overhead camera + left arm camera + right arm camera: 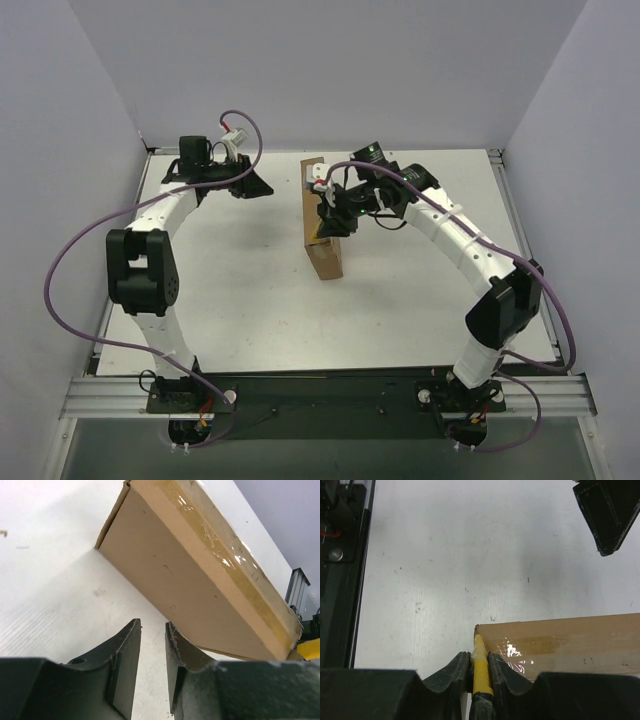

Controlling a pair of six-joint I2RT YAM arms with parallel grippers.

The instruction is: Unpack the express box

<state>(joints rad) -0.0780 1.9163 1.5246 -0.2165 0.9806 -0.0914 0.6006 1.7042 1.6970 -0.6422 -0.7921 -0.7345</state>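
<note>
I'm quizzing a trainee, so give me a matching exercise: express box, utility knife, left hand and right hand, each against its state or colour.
Things:
1. express box
2. utility knife
3. left hand
4. right hand

States:
A. open, holding nothing
B. yellow, tip at the box's corner
C. shut on the knife
D. brown, standing on edge, taped

Pairs: 1-D, 2-B, 3-A, 4-C

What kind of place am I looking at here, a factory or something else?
Probably a robotics lab test cell, not a factory: a left arm and right arm bolted to a metal rail, a white table boxed in by plain walls, and one cardboard box on it.
</note>
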